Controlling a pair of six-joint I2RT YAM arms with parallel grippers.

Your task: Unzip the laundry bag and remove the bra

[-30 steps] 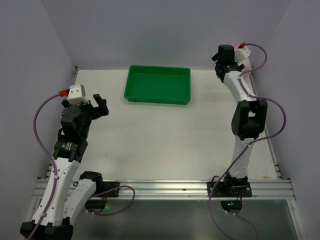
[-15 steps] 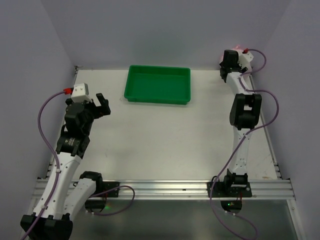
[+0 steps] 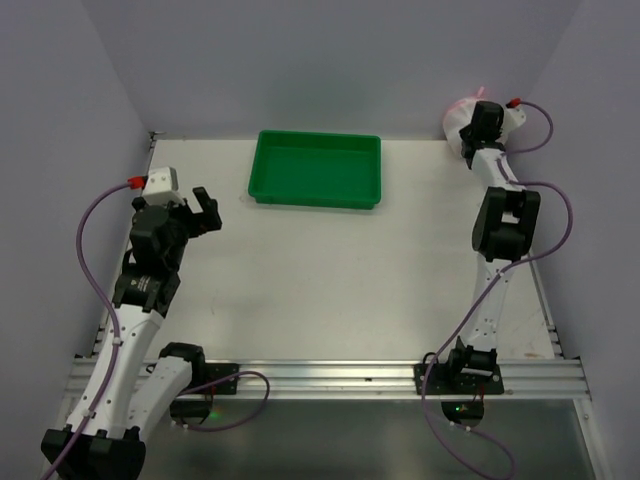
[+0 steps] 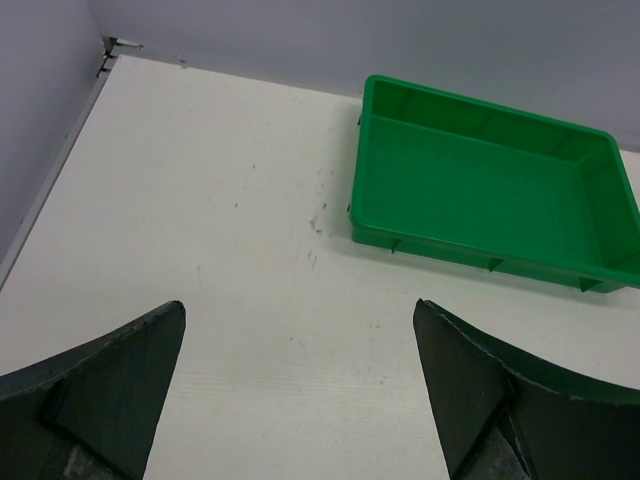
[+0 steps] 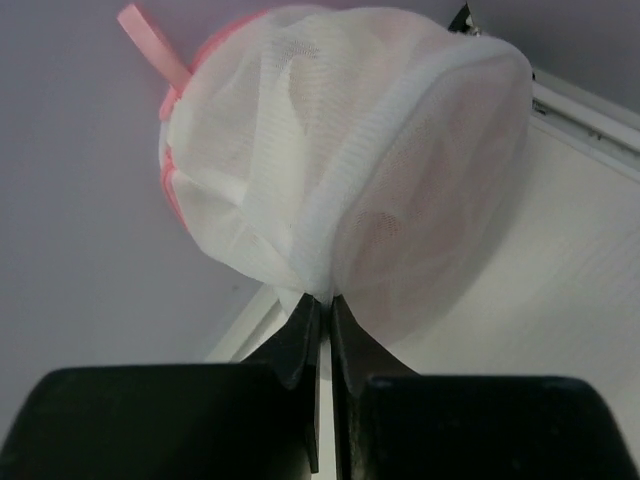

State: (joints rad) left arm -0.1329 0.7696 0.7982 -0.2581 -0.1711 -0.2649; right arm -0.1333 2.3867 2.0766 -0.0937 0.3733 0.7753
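We find a green rectangular tray (image 3: 316,168) lying flat on the white table (image 3: 320,290), near its far edge, its long side parallel to the rear wall (image 3: 330,60). Faint dark specks (image 4: 318,222) mark the tabletop just beside the tray's left end. An aluminium rail (image 3: 330,378) runs along the near edge.

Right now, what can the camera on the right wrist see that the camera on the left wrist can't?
Only the right wrist view shows the laundry bag. The right gripper is shut on its white mesh and holds it up near the table's corner. A pink tab sticks out at the top.

Only the left wrist view shows the green tray, which has nothing in it, and the left gripper, which is open with nothing between its fingers.

Both views show the white table and the pale wall.
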